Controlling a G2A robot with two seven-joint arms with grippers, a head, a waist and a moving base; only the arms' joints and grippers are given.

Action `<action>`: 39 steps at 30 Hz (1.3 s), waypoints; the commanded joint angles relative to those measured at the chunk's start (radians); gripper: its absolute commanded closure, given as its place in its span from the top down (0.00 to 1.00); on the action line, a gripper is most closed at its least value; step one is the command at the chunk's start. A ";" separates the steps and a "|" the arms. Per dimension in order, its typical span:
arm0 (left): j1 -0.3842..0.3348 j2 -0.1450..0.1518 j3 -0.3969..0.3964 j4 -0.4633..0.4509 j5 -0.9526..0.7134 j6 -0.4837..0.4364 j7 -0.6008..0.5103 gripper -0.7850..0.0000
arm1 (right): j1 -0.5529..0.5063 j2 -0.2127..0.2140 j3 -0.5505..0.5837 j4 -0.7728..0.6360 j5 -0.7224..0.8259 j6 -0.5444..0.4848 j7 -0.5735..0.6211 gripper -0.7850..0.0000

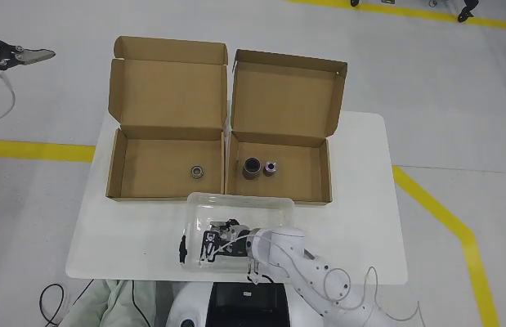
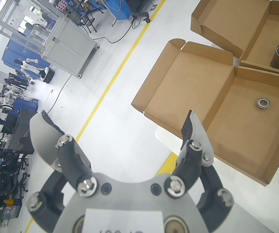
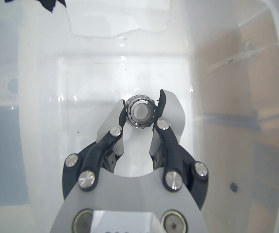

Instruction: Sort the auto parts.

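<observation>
Clear bin (image 1: 240,196) on table (image 1: 359,163): R gripper (image 3: 143,99) was clamped on bearing (image 3: 142,123), bore axis pointed back at wrist cam. L gripper (image 2: 116,112) jaws were apart.

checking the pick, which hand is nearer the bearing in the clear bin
Right. The right hand is inside the clear bin, closed on the bearing. The left hand is open, over the floor beyond the cardboard boxes, far from it.
</observation>
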 commanded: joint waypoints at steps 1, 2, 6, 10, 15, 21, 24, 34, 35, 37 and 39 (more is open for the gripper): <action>0.000 0.000 0.000 0.000 0.000 0.000 0.000 1.00 | -0.007 0.005 0.016 -0.007 0.006 0.006 -0.018 0.00; 0.000 0.000 0.000 0.000 0.000 0.000 0.000 1.00 | -0.012 0.008 0.024 -0.013 0.010 0.009 -0.029 0.00; 0.000 0.000 0.000 0.000 0.000 0.000 0.000 1.00 | -0.037 0.021 0.063 -0.042 0.035 0.014 -0.088 0.00; 0.000 0.000 0.000 0.000 0.000 0.000 0.000 1.00 | -0.060 0.036 0.101 -0.076 0.053 -0.004 -0.153 0.00; 0.000 0.000 0.000 0.000 0.000 0.000 0.000 1.00 | -0.081 0.049 0.133 -0.103 0.093 -0.035 -0.237 0.00; 0.000 0.000 0.000 0.000 0.000 0.000 0.000 1.00 | -0.092 0.060 0.173 -0.117 0.171 -0.064 -0.342 0.00; 0.000 0.000 0.000 0.000 0.000 0.000 0.000 1.00 | -0.089 0.063 0.192 -0.114 0.234 -0.085 -0.395 0.00; 0.000 0.000 0.000 0.000 0.000 0.000 0.000 1.00 | -0.032 0.056 0.181 -0.089 0.359 -0.120 -0.484 0.00; 0.000 0.000 0.000 0.000 0.000 0.000 0.000 1.00 | -0.023 0.055 0.176 -0.087 0.365 -0.121 -0.491 0.00; 0.000 0.000 0.000 0.000 0.000 0.000 0.000 1.00 | -0.004 0.052 0.168 -0.090 0.371 -0.121 -0.504 0.00; 0.000 0.000 0.000 0.000 0.000 0.000 0.000 1.00 | 0.012 0.050 0.164 -0.101 0.374 -0.118 -0.517 0.00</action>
